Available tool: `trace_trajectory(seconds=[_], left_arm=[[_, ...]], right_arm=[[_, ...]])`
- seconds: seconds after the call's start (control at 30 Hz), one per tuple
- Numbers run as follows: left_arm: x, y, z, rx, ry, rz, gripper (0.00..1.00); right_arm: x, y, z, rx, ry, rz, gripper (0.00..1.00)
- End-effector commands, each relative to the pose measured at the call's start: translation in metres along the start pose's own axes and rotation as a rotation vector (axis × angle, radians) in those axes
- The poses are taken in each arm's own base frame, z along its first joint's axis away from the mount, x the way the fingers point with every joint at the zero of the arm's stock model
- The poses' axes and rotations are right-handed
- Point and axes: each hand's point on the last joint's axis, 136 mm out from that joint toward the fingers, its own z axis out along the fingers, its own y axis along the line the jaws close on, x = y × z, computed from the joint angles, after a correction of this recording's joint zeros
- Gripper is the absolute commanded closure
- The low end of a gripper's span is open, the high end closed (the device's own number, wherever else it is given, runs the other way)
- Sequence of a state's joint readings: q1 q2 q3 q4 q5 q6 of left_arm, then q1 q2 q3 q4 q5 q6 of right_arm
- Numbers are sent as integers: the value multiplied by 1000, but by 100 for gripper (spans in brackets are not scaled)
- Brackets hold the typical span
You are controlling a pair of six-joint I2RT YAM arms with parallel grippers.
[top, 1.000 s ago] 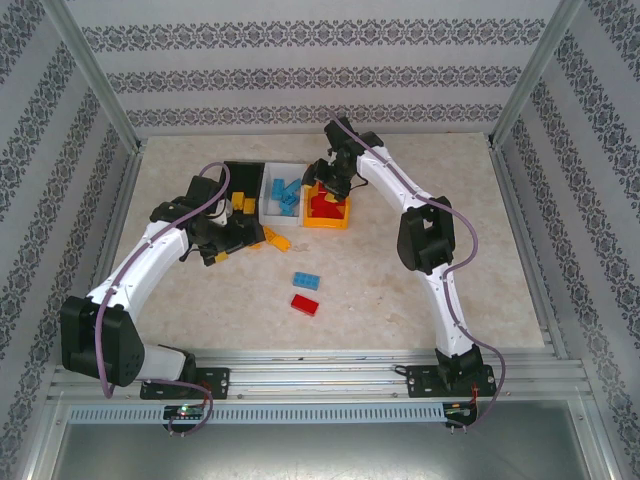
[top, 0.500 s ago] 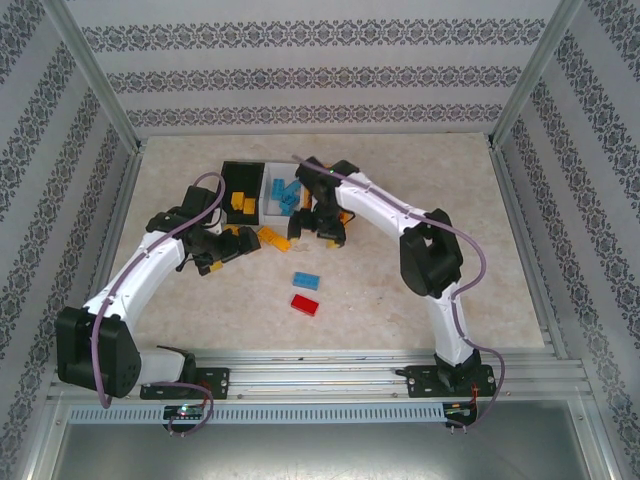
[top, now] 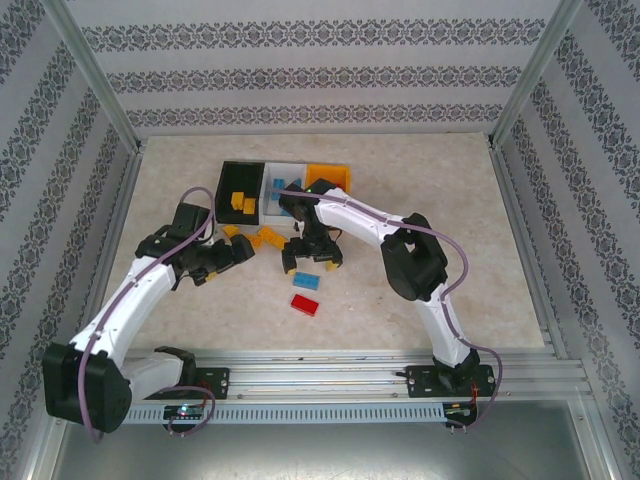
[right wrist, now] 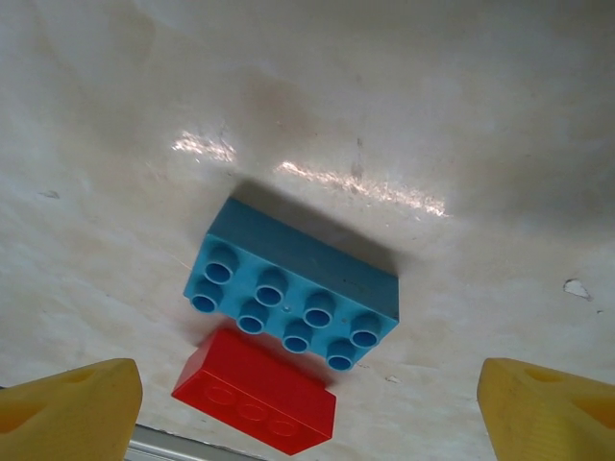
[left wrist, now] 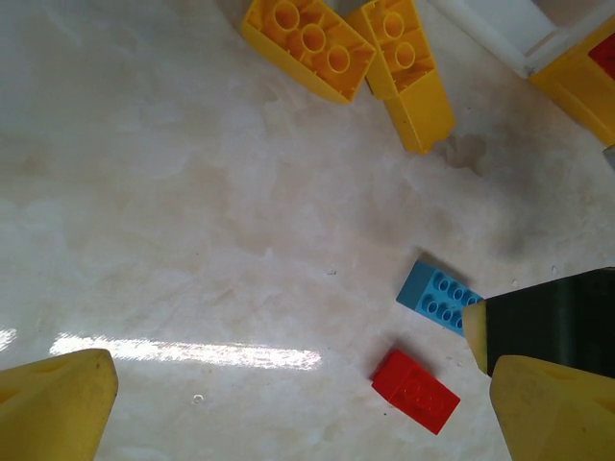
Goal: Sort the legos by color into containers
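Note:
Two legos lie loose at mid-table: a light blue brick (top: 307,281) (right wrist: 293,293) and a red brick (top: 305,304) (right wrist: 259,394) just nearer. My right gripper (top: 312,260) (right wrist: 309,411) hovers open right above the blue brick, its fingers wide on both sides. My left gripper (top: 238,250) (left wrist: 307,413) is open and empty, left of three yellow bricks (top: 270,238) (left wrist: 307,43). The blue brick (left wrist: 437,296) and red brick (left wrist: 415,390) lie to its right and nearer. The containers stand at the back: black (top: 243,166), white (top: 285,167), orange (top: 330,170).
Yellow bricks (top: 240,203) lie in the black bin and blue ones (top: 275,195) in the white bin. A white bin corner (left wrist: 500,34) and an orange bin wall (left wrist: 577,77) are in the left wrist view. Patterned walls and metal posts enclose the table.
My right arm has swung from over the orange bin toward the near side, and its jaws have opened above the blue brick. My left arm has drawn back slightly.

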State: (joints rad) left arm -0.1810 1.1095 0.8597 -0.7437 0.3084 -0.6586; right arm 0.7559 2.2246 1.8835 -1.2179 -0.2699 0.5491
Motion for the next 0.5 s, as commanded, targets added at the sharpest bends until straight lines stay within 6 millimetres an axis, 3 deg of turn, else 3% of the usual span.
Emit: trace_trajectory(seconds=[0.0, 0.47], left_arm=[[-6, 7, -5, -2, -69, -35, 0], [-5, 10, -6, -1, -90, -66, 0]], right_arm=[[10, -4, 15, 34, 56, -24, 9], [11, 0, 44, 115, 118, -112, 11]])
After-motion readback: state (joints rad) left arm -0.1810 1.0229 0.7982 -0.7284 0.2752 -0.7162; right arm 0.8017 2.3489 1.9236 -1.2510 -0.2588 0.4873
